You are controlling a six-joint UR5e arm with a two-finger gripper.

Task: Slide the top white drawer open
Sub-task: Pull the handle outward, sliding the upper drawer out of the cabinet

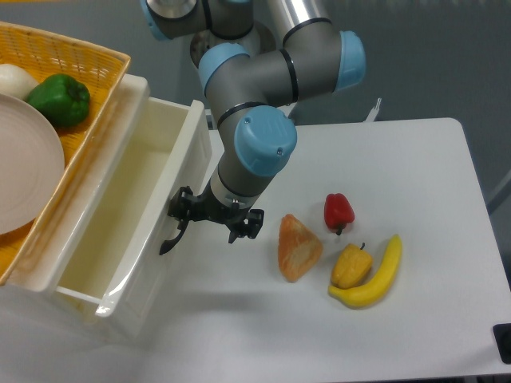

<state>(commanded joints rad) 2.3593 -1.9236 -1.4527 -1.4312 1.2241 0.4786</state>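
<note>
The top white drawer (120, 215) stands pulled well out of its cabinet at the left, and its glossy inside holds nothing. Its black curved handle (169, 239) sticks out from the front panel. My gripper (214, 219) hangs right in front of that panel, fingers spread apart. The left finger (182, 206) sits against the handle as if hooked behind it, while the right finger (249, 227) is over bare table. Nothing lies between the fingers. The cabinet's lower part is hidden under the drawer.
A yellow basket (80, 56) on the cabinet holds a white plate (24, 171), a green pepper (57, 97) and a white round thing (12, 80). On the table to the right lie a bread piece (298, 246), a red pepper (338, 211), a yellow pepper (351, 265) and a banana (377, 275).
</note>
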